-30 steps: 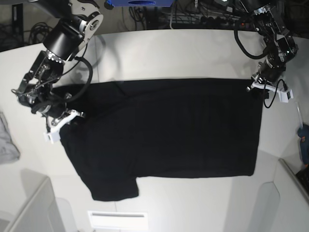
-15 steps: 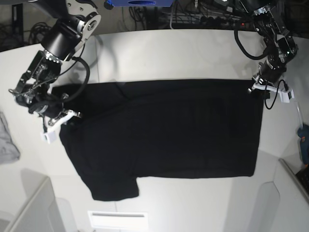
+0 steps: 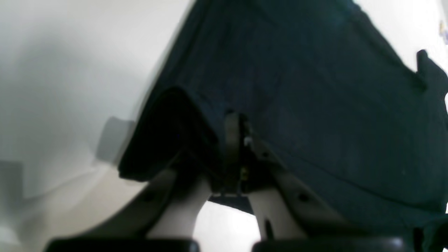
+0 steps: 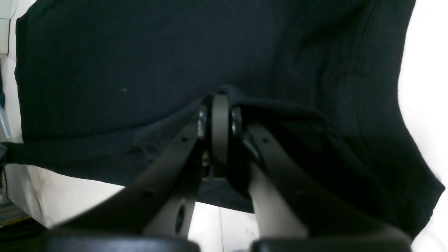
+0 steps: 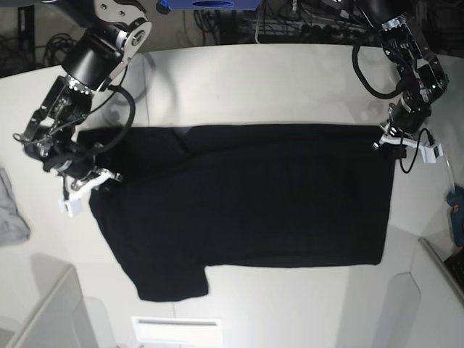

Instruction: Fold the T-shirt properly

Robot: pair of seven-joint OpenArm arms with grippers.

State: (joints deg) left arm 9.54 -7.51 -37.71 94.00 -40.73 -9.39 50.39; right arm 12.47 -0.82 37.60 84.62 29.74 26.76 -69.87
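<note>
Black T-shirt [image 5: 246, 199] edges pinched between both closed jaws.

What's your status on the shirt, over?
Left gripper and right gripper both shut on T-shirt edges. Shirt spread mostly flat, unfolded. Nothing in the way.

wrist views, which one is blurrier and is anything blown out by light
Left wrist view: softest, the table a grey smear and the tool hazy against the T-shirt. Right wrist view: sharper weave on the cloth, but the table at the right edge is washed out white. Base view: evenly lit, mild glare near the bottom edge.
</note>
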